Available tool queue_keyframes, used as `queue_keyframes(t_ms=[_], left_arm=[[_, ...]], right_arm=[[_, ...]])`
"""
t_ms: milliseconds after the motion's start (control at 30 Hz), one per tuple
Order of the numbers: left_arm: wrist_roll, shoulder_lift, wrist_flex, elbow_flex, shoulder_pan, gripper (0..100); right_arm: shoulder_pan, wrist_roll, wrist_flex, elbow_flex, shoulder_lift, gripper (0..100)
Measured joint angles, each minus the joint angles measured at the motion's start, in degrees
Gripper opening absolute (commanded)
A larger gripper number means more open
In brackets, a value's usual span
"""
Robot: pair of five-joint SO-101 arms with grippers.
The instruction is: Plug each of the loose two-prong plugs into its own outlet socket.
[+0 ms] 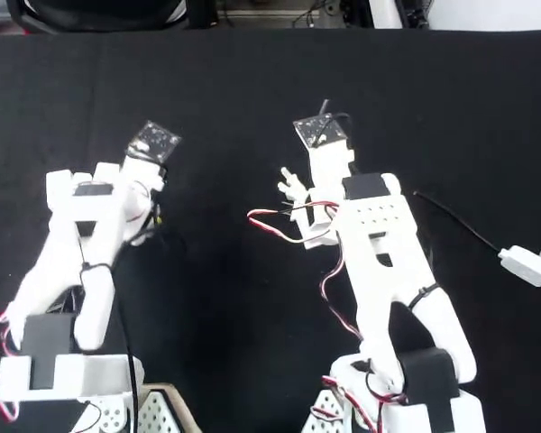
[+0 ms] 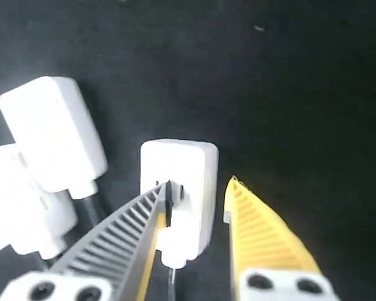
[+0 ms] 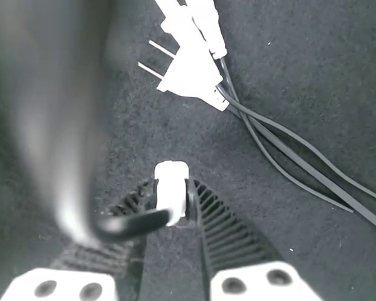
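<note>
- The plug (image 3: 171, 175) is pinched by its white body in the right gripper (image 3: 171, 188), whose fingers are pressed onto its two sides. Its black cord (image 3: 128, 224) curls off beside them, and its prongs cannot be made out.
- The socket (image 2: 178, 160) is straddled by the left gripper (image 2: 197, 185), which is spread. The grey finger (image 2: 125, 232) crosses its face and the yellow finger (image 2: 263, 238) stands just beside its flank, so no firm clamp is judged to be made.
- More loose plugs (image 3: 191, 75) lie bunched just beyond the held one, prongs bare and cords (image 3: 288, 157) trailing away. Two white blocks (image 2: 53, 135), probably further sockets, rest close beside the straddled socket.
- Plug and socket are judged to be light, rigid and smooth. The thin prongs could be bent, and a cord may tug its plug askew.
- The plug is best held on the flat sides of its body, behind the prongs. The socket is best braced by its flanks, with the slots left free, since it is likely to slide when pushed.
- The table (image 1: 225, 81) is covered in matt black cloth, which should give some friction. Both arms stand over its middle, well apart from each other, and a corded white piece (image 1: 526, 264) lies near the right edge.
- Beyond the far edge, dark equipment and a pale wall are seen.
</note>
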Motion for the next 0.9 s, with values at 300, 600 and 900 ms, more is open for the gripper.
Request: queue_keyframes(t_ms=[300, 600, 900], left_arm=[[-3.6, 11.34, 10.9, -14.42, -1.41, 21], [-5.27, 14.95, 14.24, -18.9, -1.85, 5], [-4.84, 15.3, 14.07, -18.99, -1.85, 3]], right_arm=[[0.0, 0.0, 0.0, 0.0, 0.0, 1.1], [0.0, 0.0, 0.0, 0.0, 0.0, 1.1], [0.0, 0.0, 0.0, 0.0, 0.0, 1.1]])
